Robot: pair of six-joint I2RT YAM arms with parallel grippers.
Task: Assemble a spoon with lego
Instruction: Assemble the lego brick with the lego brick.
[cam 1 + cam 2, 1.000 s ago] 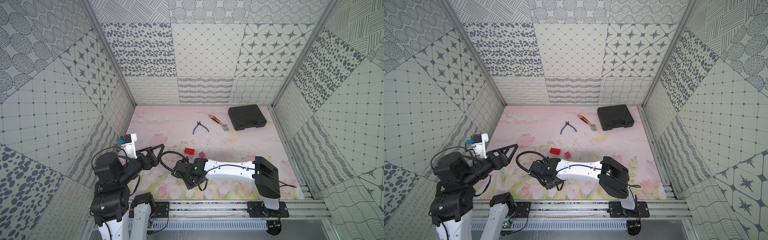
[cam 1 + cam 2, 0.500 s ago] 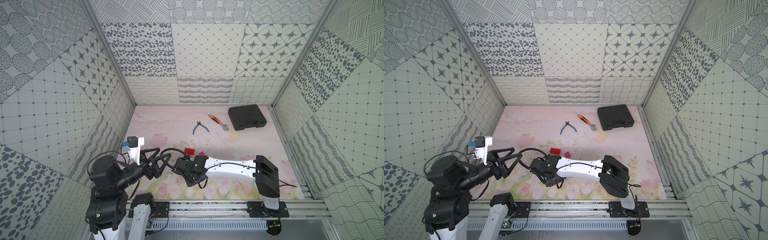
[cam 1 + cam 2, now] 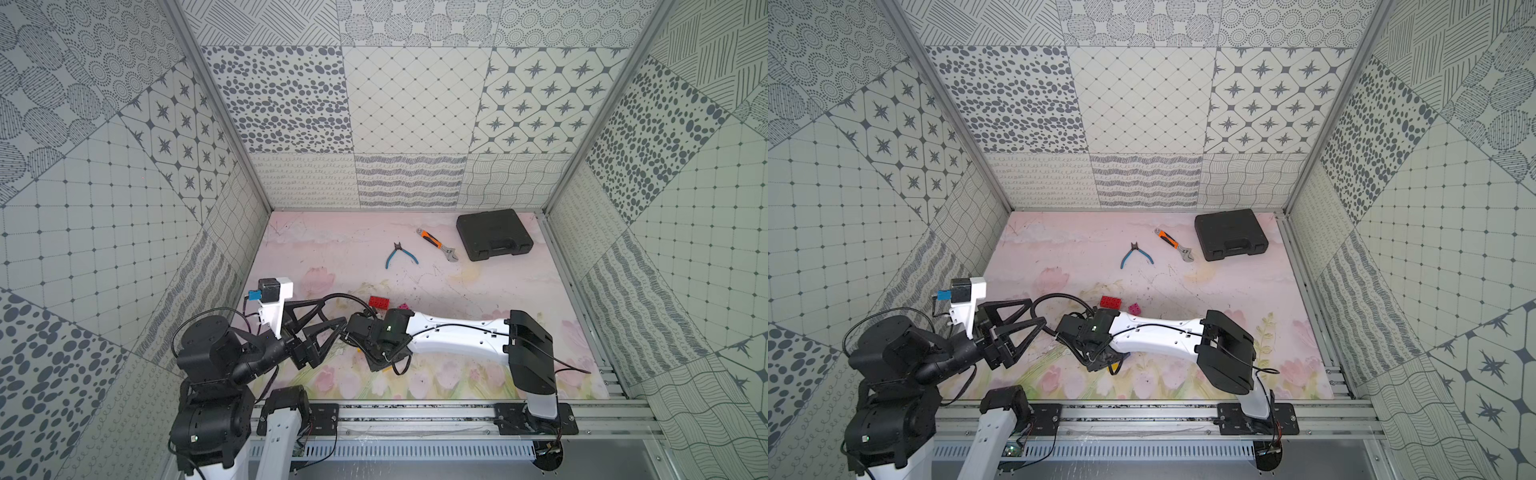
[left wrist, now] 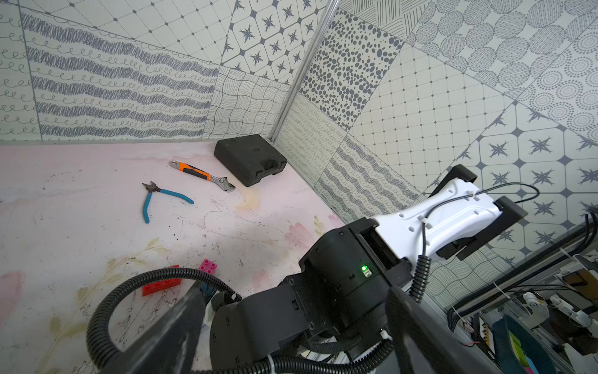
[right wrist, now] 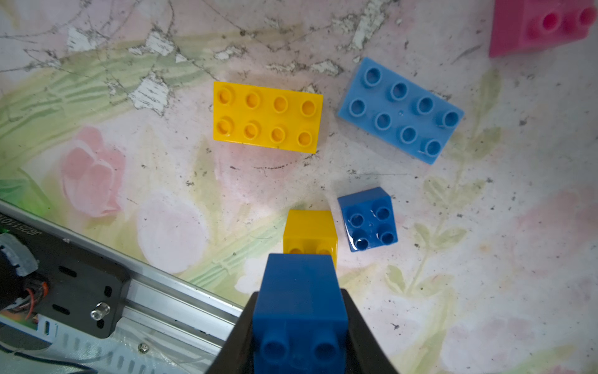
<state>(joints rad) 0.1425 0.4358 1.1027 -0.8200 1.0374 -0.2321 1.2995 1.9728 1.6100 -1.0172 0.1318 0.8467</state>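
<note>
In the right wrist view my right gripper (image 5: pixel 299 301) is shut on a dark blue lego brick (image 5: pixel 299 285) with a yellow brick (image 5: pixel 309 230) joined to its far end; only this much of the spoon shows. Below it on the mat lie a yellow oblong brick (image 5: pixel 268 116), a light blue oblong brick (image 5: pixel 401 110), a dark blue square brick (image 5: pixel 369 218) and a pink brick (image 5: pixel 543 26). A red brick (image 3: pixel 379 302) lies just beyond the right wrist. My left gripper (image 3: pixel 334 313) is open, its fingers (image 4: pixel 174 330) just short of the right wrist, to its left, holding nothing.
At the back of the mat lie blue-handled pliers (image 3: pixel 398 254), an orange-handled wrench (image 3: pixel 436 244) and a black case (image 3: pixel 493 233). The aluminium rail (image 5: pixel 168 301) runs along the front edge close to the held bricks. Patterned walls close in three sides.
My left arm has turned and shifted a little near the right wrist, its gripper still open. The right gripper has barely moved and keeps its hold.
</note>
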